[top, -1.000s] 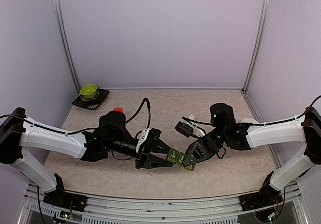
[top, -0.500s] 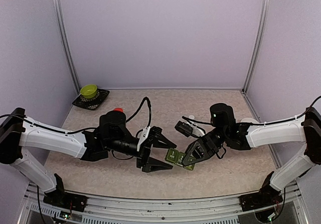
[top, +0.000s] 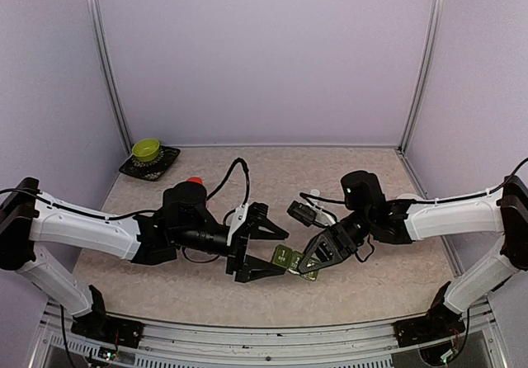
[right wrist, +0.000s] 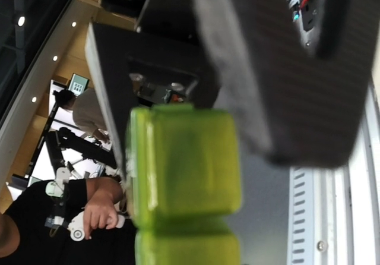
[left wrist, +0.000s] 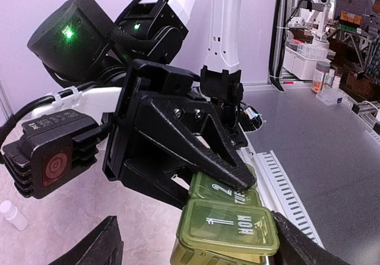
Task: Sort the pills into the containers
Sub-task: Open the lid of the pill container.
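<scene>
Clamped shut on one end of the containers [top: 290,257], right gripper [top: 308,264], green strip held low over the table [top: 379,178] between the arms, lids facing up. Spread wide around the free end, left gripper [top: 269,254], gripping nothing. Probably light, stiff, slick plastic with flimsy hinged lids: best pinched across the solid side walls, clear of the lid tabs.

Containers [top: 290,260] are sitting between left pincer [top: 283,255] and right pincer [top: 305,264], near the surface's [top: 272,178] front edge; bowl [top: 146,148] is resting on tray [top: 163,162], far left.
</scene>
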Tool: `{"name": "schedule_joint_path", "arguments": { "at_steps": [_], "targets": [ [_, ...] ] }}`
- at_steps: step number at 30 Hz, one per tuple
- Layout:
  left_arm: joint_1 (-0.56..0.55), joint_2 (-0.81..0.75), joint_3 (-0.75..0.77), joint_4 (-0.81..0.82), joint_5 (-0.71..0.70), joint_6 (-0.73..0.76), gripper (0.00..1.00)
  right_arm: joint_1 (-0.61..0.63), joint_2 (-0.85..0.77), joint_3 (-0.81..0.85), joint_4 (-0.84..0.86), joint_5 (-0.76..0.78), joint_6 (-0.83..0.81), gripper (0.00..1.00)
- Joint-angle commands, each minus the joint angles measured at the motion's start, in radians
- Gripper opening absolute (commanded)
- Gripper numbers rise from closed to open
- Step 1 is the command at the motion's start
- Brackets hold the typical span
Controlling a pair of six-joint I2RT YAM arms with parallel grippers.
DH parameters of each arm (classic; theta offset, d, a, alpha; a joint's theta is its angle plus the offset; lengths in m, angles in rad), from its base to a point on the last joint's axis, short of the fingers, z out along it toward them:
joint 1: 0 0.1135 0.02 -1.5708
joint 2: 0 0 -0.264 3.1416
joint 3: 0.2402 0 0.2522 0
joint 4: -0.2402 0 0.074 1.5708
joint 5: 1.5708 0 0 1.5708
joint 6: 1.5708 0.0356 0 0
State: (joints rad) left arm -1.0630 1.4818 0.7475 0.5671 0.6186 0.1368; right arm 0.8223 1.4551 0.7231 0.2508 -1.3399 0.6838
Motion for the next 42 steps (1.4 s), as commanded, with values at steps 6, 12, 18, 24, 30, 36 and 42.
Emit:
{"name": "schedule_joint_path", "arguments": {
  "at_steps": [6, 12, 18, 24, 30, 36, 42],
  "targets": [
    [0.001, -0.030, 0.048, -0.046, -0.107, -0.015, 0.80, -0.003, 0.012, 0.041, -0.140, 0.035, -0.113, 0.11],
    [0.003, -0.025, 0.072, -0.066, -0.130, -0.023, 0.80, -0.003, 0.022, 0.047, -0.184, 0.048, -0.152, 0.11],
    [0.007, -0.016, 0.094, -0.077, -0.189, -0.046, 0.79, -0.001, 0.027, 0.052, -0.209, 0.054, -0.175, 0.10],
    [0.021, -0.003, 0.116, -0.112, -0.250, -0.063, 0.77, 0.000, 0.021, 0.053, -0.216, 0.054, -0.181, 0.11],
    [0.027, 0.022, 0.143, -0.153, -0.283, -0.081, 0.75, 0.000, 0.019, 0.053, -0.223, 0.057, -0.186, 0.11],
    [0.039, 0.031, 0.148, -0.185, -0.285, -0.085, 0.74, -0.001, 0.013, 0.059, -0.239, 0.060, -0.196, 0.11],
    [0.052, 0.046, 0.160, -0.231, -0.253, -0.082, 0.70, 0.000, 0.010, 0.066, -0.253, 0.063, -0.209, 0.11]
  ]
}}
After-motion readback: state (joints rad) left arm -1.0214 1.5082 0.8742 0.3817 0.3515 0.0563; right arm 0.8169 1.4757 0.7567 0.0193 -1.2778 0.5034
